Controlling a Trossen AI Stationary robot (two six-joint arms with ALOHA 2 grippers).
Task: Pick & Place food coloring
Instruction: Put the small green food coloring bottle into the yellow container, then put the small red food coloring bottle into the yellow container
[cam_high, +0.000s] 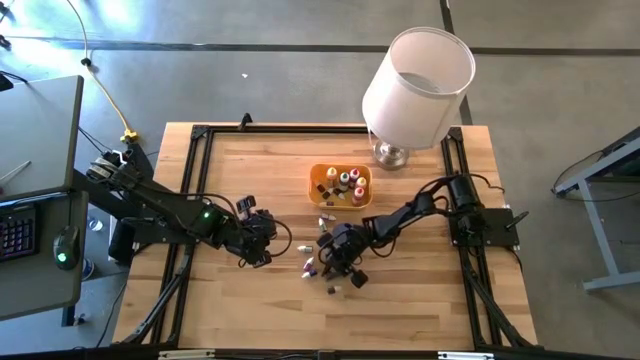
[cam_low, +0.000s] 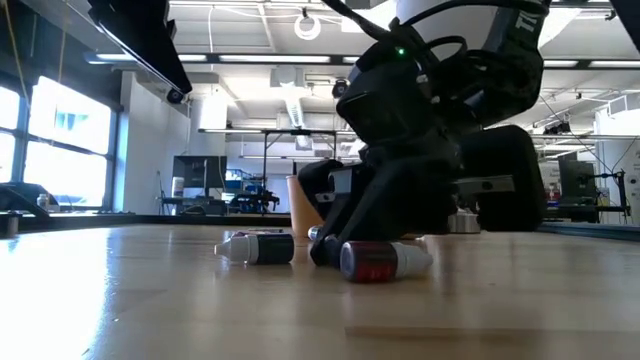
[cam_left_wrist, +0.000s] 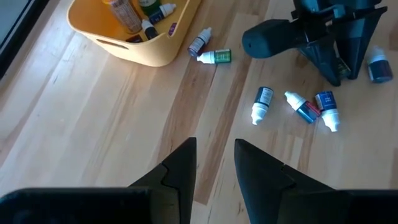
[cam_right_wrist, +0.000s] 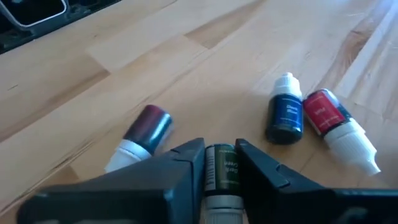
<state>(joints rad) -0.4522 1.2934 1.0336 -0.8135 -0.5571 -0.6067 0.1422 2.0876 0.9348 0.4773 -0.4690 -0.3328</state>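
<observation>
Dark green bottle (cam_right_wrist: 222, 167) clamped lying between fingers of right hand (cam_right_wrist: 219, 163), low over tabletop (cam_high: 250, 310) among loose food coloring (cam_left_wrist: 262, 103). Lift straight up (neighbours close beside), then carry to yellow tray (cam_high: 318, 195). Left hand (cam_left_wrist: 213, 169) apart, idle nearby.

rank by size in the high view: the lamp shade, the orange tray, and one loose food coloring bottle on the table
1. Lamp shade, largest, though it stands nearer the camera.
2. Orange tray.
3. Loose food coloring bottle, smallest by far.
</observation>
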